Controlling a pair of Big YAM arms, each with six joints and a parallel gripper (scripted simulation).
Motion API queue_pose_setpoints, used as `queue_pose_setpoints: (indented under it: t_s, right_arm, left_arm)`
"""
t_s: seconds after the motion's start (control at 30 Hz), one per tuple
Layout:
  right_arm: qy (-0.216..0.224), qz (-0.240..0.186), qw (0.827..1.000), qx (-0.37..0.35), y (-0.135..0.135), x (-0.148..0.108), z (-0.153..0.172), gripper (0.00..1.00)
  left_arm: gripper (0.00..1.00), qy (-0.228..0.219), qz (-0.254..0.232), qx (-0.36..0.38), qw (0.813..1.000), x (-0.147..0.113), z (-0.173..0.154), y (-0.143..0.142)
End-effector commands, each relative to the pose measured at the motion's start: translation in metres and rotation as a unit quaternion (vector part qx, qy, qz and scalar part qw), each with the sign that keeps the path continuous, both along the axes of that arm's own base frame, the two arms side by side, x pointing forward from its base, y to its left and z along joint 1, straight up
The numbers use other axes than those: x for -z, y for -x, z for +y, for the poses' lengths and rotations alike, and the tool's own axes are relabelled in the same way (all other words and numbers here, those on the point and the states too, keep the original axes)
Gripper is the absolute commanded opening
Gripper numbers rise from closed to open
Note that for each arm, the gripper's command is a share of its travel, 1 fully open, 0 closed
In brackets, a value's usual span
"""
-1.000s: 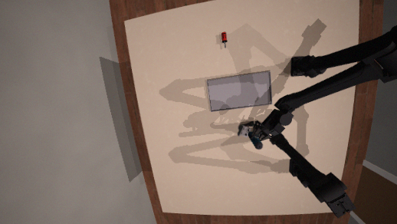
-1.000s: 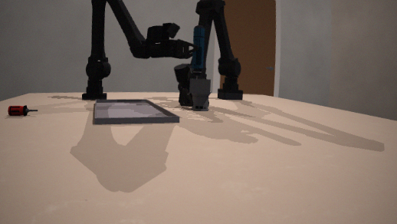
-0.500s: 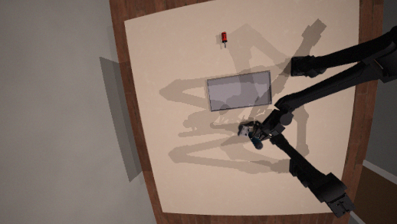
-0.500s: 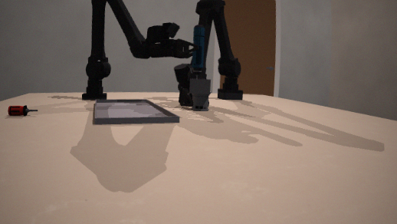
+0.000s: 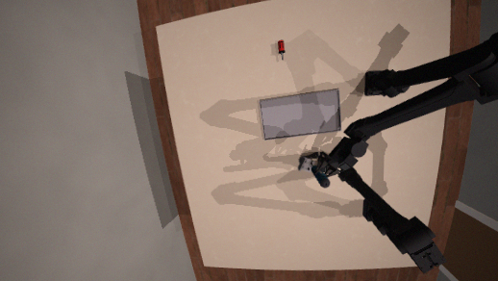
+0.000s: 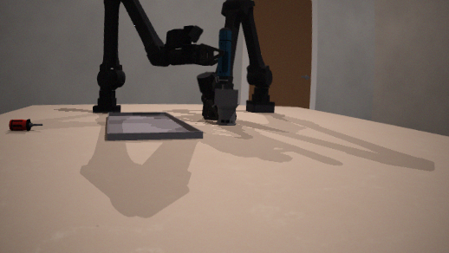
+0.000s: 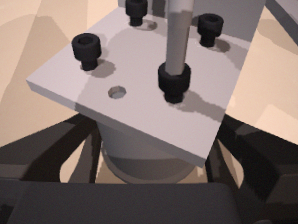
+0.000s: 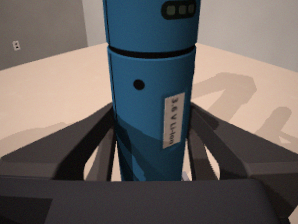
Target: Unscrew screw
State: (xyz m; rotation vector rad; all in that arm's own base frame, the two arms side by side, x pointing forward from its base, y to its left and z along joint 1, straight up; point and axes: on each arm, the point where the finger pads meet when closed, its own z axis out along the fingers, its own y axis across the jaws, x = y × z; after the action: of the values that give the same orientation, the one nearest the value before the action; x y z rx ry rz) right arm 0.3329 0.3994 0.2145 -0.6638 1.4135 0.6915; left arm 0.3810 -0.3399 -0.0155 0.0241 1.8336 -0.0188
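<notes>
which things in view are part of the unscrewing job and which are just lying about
Part of the job:
- electric screwdriver, its bit on one screw
- joint module
- bracket

Just lying about, it seems:
- red screwdriver
- shallow tray, perhaps meant for parts

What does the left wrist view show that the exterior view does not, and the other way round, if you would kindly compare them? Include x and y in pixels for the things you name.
Only the left wrist view: four black screws [image 7: 174, 80] and an unfilled hole [image 7: 117, 92] in the bracket's plate.
Only the exterior view: the red screwdriver [image 6: 19, 125], the brown door [image 6: 286, 52] and the electric screwdriver's blue barrel [image 6: 224, 52].
Both: the bracket [image 6: 226, 100] [image 7: 145, 112], the joint module [image 6: 227, 118] [image 7: 150, 160] under it and the left gripper [image 6: 211, 113] [image 7: 151, 112].
</notes>
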Motion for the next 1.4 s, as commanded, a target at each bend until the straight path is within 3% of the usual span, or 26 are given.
queue_pose_setpoints:
  t_s: [0.0,0.33,0.73,1.37]
  right_arm:
    - [0.002,-0.005,1.0,-0.003,0.004,0.005,0.003,0.42]
    - [0.003,-0.005,1.0,-0.003,0.003,0.003,0.002,0.42]
    - [-0.026,-0.028,0.999,-0.002,-0.004,-0.042,0.011,0.42]
    - [-0.028,-0.03,0.999,-0.002,-0.003,-0.051,0.011,0.42]
  left_arm:
    - [0.59,-0.006,0.001,0.007,1.0,0.009,-0.003,0.007]
    - [0.59,-0.006,0.001,0.007,1.0,0.009,-0.003,0.007]
    - [0.59,-0.006,0.001,0.007,1.0,0.009,-0.003,0.007]
    - [0.59,-0.006,0.001,0.007,1.0,0.009,-0.003,0.007]
